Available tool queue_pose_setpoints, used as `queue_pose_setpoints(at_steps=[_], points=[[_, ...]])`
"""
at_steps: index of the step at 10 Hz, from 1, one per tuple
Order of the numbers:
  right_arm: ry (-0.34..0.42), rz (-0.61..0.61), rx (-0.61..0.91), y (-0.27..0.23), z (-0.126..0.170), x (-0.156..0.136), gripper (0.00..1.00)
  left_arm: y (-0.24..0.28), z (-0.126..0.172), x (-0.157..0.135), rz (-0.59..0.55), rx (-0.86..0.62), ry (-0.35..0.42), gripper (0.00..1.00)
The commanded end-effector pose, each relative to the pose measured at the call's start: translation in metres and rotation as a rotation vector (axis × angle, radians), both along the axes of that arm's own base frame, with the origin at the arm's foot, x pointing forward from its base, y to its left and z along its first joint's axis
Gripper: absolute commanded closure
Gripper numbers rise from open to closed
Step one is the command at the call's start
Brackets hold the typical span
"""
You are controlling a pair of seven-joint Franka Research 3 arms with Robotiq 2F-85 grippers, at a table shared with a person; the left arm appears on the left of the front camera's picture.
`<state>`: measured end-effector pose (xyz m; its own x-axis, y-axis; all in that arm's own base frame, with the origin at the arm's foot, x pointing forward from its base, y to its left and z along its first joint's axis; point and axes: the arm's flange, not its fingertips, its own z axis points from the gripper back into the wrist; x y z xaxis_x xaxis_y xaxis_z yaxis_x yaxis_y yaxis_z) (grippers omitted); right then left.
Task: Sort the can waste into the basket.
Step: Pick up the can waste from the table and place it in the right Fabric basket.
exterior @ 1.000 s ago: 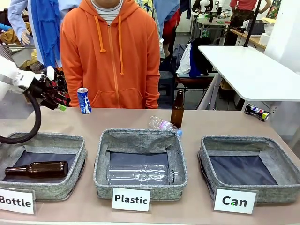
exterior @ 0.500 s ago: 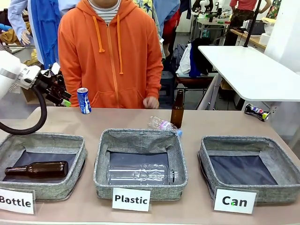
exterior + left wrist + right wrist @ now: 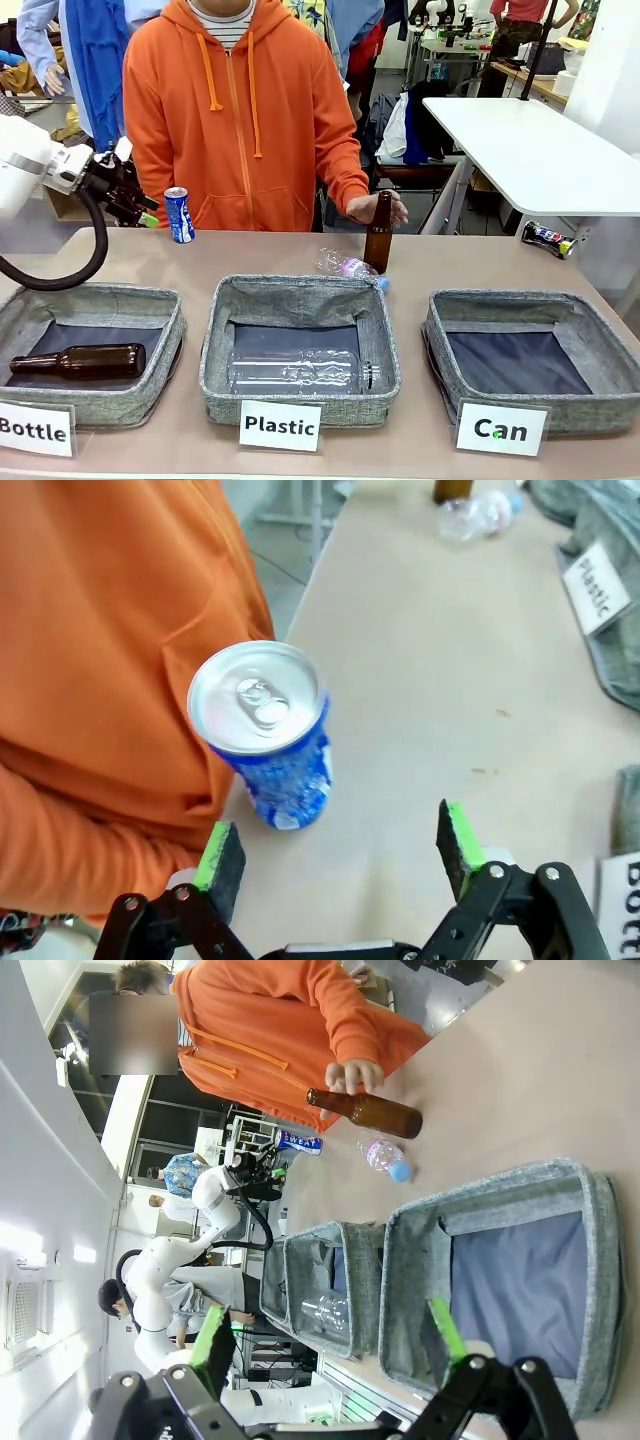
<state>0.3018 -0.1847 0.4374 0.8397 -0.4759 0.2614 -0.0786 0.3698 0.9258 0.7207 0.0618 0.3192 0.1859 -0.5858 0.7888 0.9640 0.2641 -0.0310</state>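
A blue can (image 3: 179,215) with white print stands upright at the table's far left edge, in front of the person. My left gripper (image 3: 140,210) hangs open just left of it. In the left wrist view the can (image 3: 265,735) stands ahead of the open gripper (image 3: 340,845), apart from both green pads. A second, crushed can (image 3: 548,238) lies near the far right corner. The grey basket (image 3: 530,300) behind the "Can" card (image 3: 500,430) holds nothing. My right gripper (image 3: 325,1345) is open to the right of that basket (image 3: 590,1260).
The person's hand (image 3: 372,207) grips the neck of an upright brown bottle (image 3: 378,235) behind the "Plastic" basket (image 3: 300,290). A clear plastic bottle (image 3: 345,266) lies beside it. The "Bottle" basket (image 3: 90,295) holds a brown bottle.
My left gripper has moved right, closer to the blue can. The person's hand has come forward and taken the brown bottle's neck.
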Motion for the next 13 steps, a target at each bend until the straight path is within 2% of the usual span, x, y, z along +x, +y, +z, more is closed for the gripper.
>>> queue_pose_setpoints(at_steps=[1, 6, 11, 12, 13], points=[[-0.025, -0.001, 0.007, -0.001, 0.002, 0.002, 0.0, -0.004, -0.004, 0.028, 0.068, -0.047, -0.025, 0.0], [-0.025, -0.001, 0.007, -0.001, 0.002, 0.002, 0.0, -0.024, -0.022, 0.059, 0.055, -0.044, 0.01, 0.0], [-0.025, -0.001, 0.007, -0.001, 0.002, 0.002, 0.0, -0.031, -0.029, 0.065, -0.02, -0.055, 0.016, 0.0], [-0.025, -0.001, 0.007, -0.001, 0.002, 0.002, 0.0, -0.032, -0.03, 0.065, -0.044, -0.051, 0.011, 0.6], [-0.025, -0.001, 0.007, -0.001, 0.002, 0.002, 0.0, -0.033, -0.03, 0.066, -0.061, -0.038, 0.001, 0.6]])
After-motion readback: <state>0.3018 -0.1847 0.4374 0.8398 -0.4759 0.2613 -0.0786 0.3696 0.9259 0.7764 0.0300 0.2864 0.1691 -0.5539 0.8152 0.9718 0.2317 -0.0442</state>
